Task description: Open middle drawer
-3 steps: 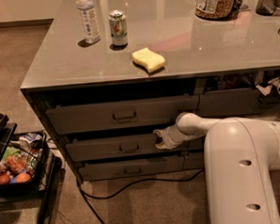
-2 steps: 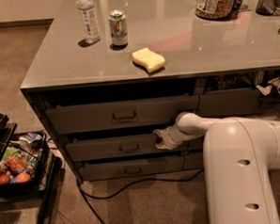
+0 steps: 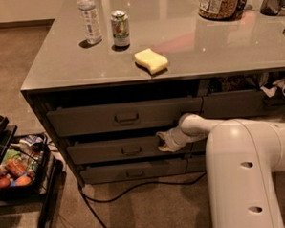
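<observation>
Carpeted room, glossy grey surface (image 3: pixel 215 45) above. The white arm's tool (image 3: pixel 165 139) sits against the right end of the wide dark grey middle drawer (image 3: pixel 106 151), by its top edge; its jaws are partly open. The drawer's small rectangular handle (image 3: pixel 131 150) is just left of the tool. Step: opening the gripper. Next calls for a move left to the handle.

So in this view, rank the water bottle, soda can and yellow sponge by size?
1. water bottle, top cut off
2. soda can and sponge: too alike to rank
The claw sits at the middle drawer's right end.
</observation>
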{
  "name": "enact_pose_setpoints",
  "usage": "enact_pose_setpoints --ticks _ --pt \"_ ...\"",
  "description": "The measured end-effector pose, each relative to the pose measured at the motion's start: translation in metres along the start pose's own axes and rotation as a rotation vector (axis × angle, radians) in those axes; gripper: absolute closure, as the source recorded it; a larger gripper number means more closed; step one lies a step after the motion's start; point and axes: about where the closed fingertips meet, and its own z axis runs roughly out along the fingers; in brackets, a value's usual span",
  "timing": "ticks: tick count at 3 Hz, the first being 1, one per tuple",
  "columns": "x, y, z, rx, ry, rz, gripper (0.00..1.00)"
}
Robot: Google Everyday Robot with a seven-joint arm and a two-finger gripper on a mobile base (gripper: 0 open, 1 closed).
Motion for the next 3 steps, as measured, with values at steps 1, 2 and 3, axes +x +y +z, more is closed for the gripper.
enact_pose_setpoints --ticks 1,2,3 --pt "-0.0003 0.0009 0.0004 -0.011 0.001 0.007 0.47" --pt "-0.0003 0.0009 0.0005 -0.011 0.000 0.007 0.43" --pt "-0.0003 0.0009 0.0005 -0.011 0.000 0.007 0.49"
